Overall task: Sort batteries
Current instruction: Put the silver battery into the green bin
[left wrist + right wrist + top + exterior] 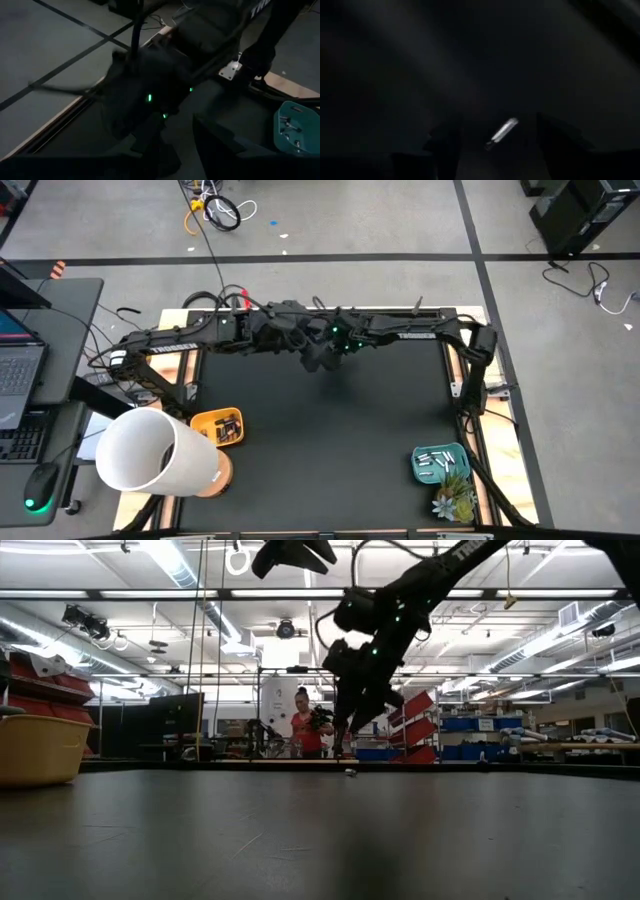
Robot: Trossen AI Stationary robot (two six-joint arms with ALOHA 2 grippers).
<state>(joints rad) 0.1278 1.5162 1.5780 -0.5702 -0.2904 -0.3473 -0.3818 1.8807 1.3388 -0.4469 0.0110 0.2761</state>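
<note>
Both dark arms are meeting at the upper centre of the high view, over the back edge of the black matte tabletop (330, 430). The right gripper (492, 137) is hanging low over the mat, and its wrist camera is showing the jaws spread on either side of a single slim silver-white battery (502, 132), which is lying tilted on the dark surface between the two fingers (445, 145) without either one touching it. In the low view that same battery is showing as a tiny pale speck (349, 772) on the far strip of the tabletop, right under the descending gripper (350, 740). The left gripper (290, 330) is hovering just beside the right arm at upper centre of the high view; whether its jaws are parted or pressed together, I cannot tell. At the lower right of the high view a teal plastic tray (420, 470) is holding several pale batteries (437, 461), with a small green potted plant (453, 500) just below it. At the lower left, a small orange bin (205, 423) is holding dark batteries (230, 430), next to a big white cylindrical tub (150, 452). Far behind, in the low view, a person in a red top (305, 730) is standing.
</note>
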